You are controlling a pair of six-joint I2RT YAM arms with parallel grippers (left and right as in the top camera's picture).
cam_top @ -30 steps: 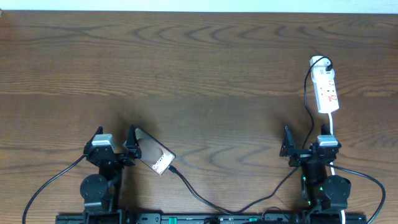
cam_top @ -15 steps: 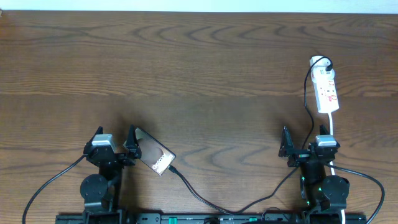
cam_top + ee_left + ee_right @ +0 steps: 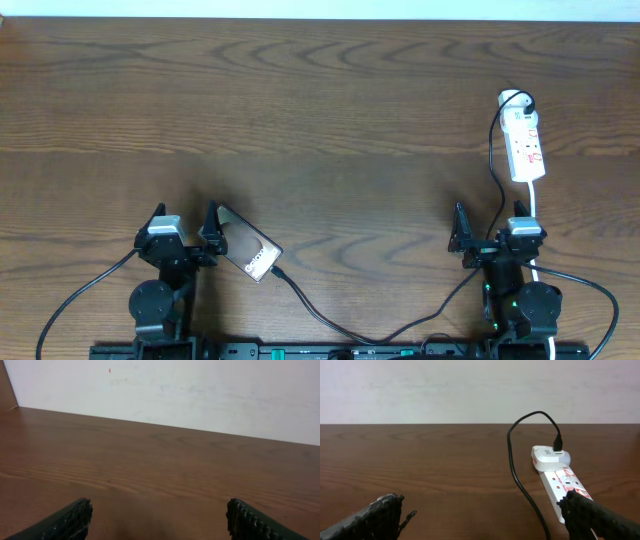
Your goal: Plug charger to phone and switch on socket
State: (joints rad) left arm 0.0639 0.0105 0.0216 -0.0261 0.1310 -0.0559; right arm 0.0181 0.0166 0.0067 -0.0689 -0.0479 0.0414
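While the left gripper (image 3: 184, 226) and right gripper (image 3: 490, 234) rest low in frame, fingers (image 3: 70, 520) apart and empty, the phone (image 3: 248, 252) lies lower left, the charger (image 3: 510, 450) meeting its end; the socket (image 3: 526, 148), upper right, seemingly suits the right gripper's reach.

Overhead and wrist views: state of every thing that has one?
flat dark grey glossy phone: lies flat, white-lettered end toward the cable tip.
thin black charger cable: tip meets the phone's end, seating unclear; other end in the white adapter.
white elongated power strip socket: adapter plugged in; switch position unreadable.
left gripper: open, empty.
right gripper: open, empty.
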